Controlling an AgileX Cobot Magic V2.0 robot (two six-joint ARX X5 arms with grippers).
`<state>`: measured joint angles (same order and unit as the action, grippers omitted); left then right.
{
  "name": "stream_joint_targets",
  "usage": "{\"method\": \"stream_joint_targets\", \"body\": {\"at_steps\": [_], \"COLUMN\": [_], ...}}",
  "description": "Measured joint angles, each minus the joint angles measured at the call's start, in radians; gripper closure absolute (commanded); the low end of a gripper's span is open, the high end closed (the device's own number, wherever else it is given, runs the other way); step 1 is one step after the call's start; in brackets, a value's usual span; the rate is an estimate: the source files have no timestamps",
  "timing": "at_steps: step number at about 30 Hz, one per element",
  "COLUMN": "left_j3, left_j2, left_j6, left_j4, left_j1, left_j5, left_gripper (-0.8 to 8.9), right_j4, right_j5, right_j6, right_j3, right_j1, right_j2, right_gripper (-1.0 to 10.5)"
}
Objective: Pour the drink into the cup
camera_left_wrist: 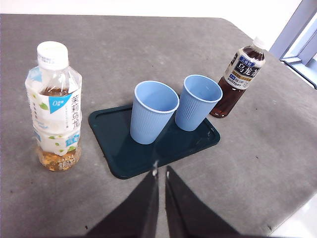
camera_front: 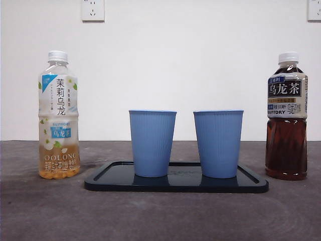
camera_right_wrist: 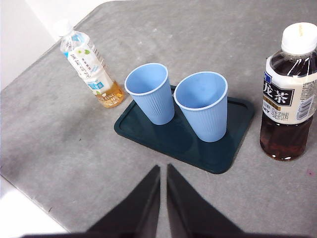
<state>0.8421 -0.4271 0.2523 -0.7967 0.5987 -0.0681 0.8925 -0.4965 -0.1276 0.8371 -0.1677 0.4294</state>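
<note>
While both arms wait above the near edge of the table [camera_front: 160, 216], none of the task's things is between any fingers. The left gripper [camera_left_wrist: 160, 171] has its two black jaws brought together with only a thin slit between them, holding nothing, and it hangs above the bare grey table just before the near rim of the dark tray [camera_left_wrist: 119, 131]. The right gripper [camera_right_wrist: 163, 171] is in the same state, jaws nearly closed and empty, also raised over the table and pointing toward the tray from the other side. In the front view no arm is visible. The tray lies in the middle of the table, and two blue cups stand upright on it side by side, close but not touching: the left cup [camera_front: 152, 143] and the right cup [camera_front: 217, 143]. Both cups look empty inside in the wrist views. The pale bottle [camera_front: 58, 115], with a white cap and a light label, stands upright toward the left edge of the table, apart from the tray, and only a little amber drink shows at its bottom. The dark bottle [camera_front: 287, 118], also capped in white, stands upright toward the right edge, near the tray but not touching it, and it is filled with dark brown tea up to about its shoulder.
</note>
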Motion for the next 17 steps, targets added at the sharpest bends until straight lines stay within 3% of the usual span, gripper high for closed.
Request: {"method": "stream_joint_targets", "body": {"at_steps": [4, 7, 11, 14, 17], "left_j3": [-0.046, -0.164, -0.420, -0.605, -0.725], "left_j2": [0.032, 0.098, 0.227, 0.320, 0.385], "left_j6": [0.000, -0.027, -0.135, -0.165, -0.172], "left_j4": [0.081, 0.235, 0.451, 0.502, 0.501], "left_j1": [-0.033, -0.149, -0.358, -0.477, -0.528], "left_j5": [-0.009, -0.011, -0.010, -0.008, -0.007], "left_gripper": [7.93, 7.93, 7.93, 7.93, 7.93], "right_j4": [0.000, 0.000, 0.000, 0.000, 0.000], "right_j5": [0.000, 0.000, 0.000, 0.000, 0.000], "right_j6": [0.000, 0.000, 0.000, 0.000, 0.000], "right_j3": [0.000, 0.000, 0.000, 0.000, 0.000], "right_j1": [0.000, 0.000, 0.000, 0.000, 0.000], "right_j2": [0.000, 0.000, 0.000, 0.000, -0.001], "right_gripper": [9.3, 9.3, 9.3, 9.3, 9.3]}}
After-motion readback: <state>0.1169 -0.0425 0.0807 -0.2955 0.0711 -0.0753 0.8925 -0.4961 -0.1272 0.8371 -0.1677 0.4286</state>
